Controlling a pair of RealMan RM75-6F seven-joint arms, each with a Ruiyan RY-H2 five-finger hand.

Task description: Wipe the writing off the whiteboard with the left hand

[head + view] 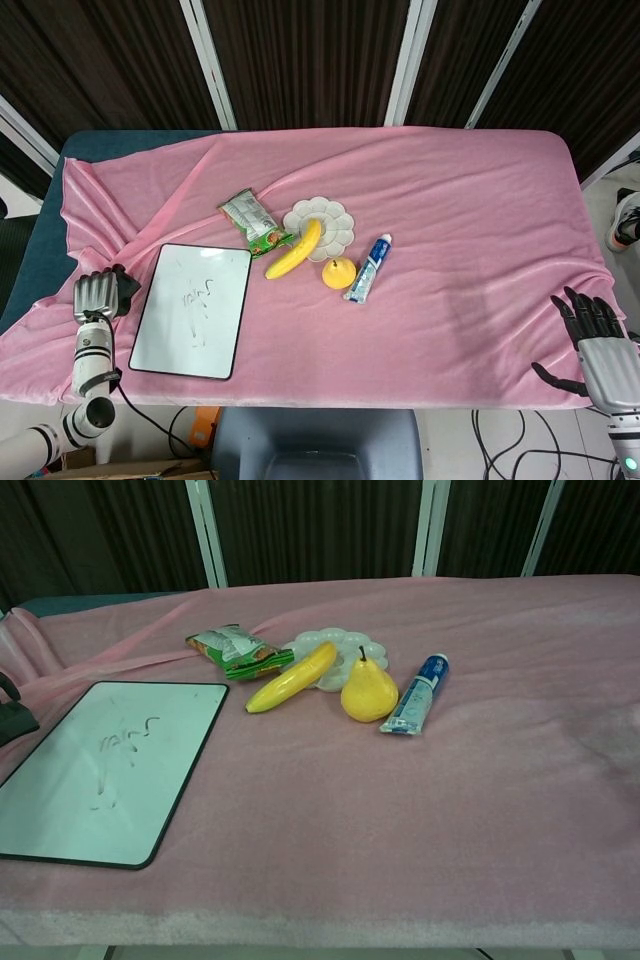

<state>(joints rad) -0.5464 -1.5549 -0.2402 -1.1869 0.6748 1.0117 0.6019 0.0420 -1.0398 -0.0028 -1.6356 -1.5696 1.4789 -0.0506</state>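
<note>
the robot's left hand (96,294) rests on the pink tablecloth (470,220) with its fingers curled around a dark object, just beside the whiteboard (193,311) but not touching it. only a dark sliver of that hand (14,718) shows at the edge of the chest view. the whiteboard lies flat on the cloth directly to the inner side of the left hand, its black frame near the fingers, with faint grey writing (196,299) across its middle and upper part.

beyond the board, farther from the left hand and toward the middle of the table, sits a green snack packet (254,223). next to it a banana (294,250) leans with one end on a white flower-shaped plate (338,224). a yellow pear (368,691) stands upright just in front of the plate, touching or nearly touching a blue-and-white toothpaste tube (417,694) lying beside it.

the right hand (594,343) is well apart from all of these, at the opposite near corner of the table, fingers spread apart and holding nothing, thumb stretched to the side over the edge of the cloth.
</note>
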